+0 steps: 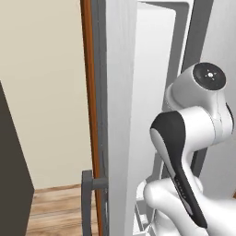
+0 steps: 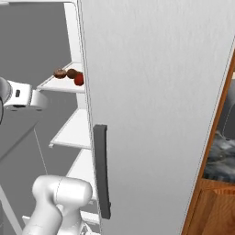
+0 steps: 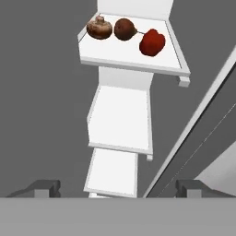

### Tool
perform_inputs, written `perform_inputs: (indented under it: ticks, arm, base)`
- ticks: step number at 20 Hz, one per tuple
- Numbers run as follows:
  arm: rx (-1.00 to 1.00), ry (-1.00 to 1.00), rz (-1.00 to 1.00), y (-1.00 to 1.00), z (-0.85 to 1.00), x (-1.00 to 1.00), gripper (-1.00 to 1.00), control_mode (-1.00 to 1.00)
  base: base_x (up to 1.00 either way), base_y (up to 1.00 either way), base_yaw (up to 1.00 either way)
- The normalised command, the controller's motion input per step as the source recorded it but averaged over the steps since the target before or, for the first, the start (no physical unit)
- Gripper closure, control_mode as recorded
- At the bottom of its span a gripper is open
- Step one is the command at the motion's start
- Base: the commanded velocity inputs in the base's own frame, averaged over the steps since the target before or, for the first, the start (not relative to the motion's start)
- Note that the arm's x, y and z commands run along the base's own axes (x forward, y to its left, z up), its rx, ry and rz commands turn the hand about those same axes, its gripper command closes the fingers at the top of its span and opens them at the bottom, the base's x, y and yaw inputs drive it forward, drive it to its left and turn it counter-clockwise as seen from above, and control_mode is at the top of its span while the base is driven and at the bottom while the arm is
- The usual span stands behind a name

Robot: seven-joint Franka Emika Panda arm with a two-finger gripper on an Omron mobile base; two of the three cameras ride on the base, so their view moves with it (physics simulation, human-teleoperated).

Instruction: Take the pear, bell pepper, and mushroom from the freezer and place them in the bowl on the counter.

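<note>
The freezer [image 2: 69, 137] stands open, a tall white compartment with its shelves stacked one above another. In the right base view its shelves run down the left half of the picture, and the wide light-grey fridge door [image 2: 156, 92] with its dark vertical handle [image 2: 102, 172] covers the middle and right. In the left base view the pale door panel [image 1: 120, 115] runs top to bottom through the centre, with a grey handle [image 1: 87, 198] low at about 7 o'clock, an orange-brown wooden edge [image 1: 90, 92] just beside it, and a cream wall [image 1: 41, 92] beyond.

The arm [image 1: 193, 152] rises at 4 o'clock in the left base view, white with a dark band along its link.

At the far right of the right base view, around 4 o'clock, a strip of the dark marbled surface [image 2: 220, 156] shows above brown wood.

In the hand view the top shelf [image 3: 131, 57] sits at 12 o'clock and carries three things in a row. The bell pepper [image 3: 152, 42], glossy red, lies at the right end. The pear [image 3: 124, 28], dark brown with a thin stem pointing toward the pepper, lies in the middle. The mushroom [image 3: 99, 28], mottled brown and pale, is at the left end, just beside the pear.

The hand [image 3: 118, 189] has its two dark fingertips spread wide at the bottom of the hand view, with nothing between them, well apart from the three items.
</note>
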Motion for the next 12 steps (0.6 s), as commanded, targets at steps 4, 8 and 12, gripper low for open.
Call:
perform_inputs:
  ticks: [4,8,12]
  arm:
    - [0.00,0.00,0.00,0.00,0.00,0.00,-1.00,1.00]
    - [0.00,0.00,0.00,0.00,0.00,0.00,-1.00,1.00]
    - [0.00,0.00,0.00,0.00,0.00,0.00,-1.00,1.00]
  base:
    - [0.09,0.25,0.10]
    - [0.01,0.00,0.29]
    - [0.24,0.00,0.39]
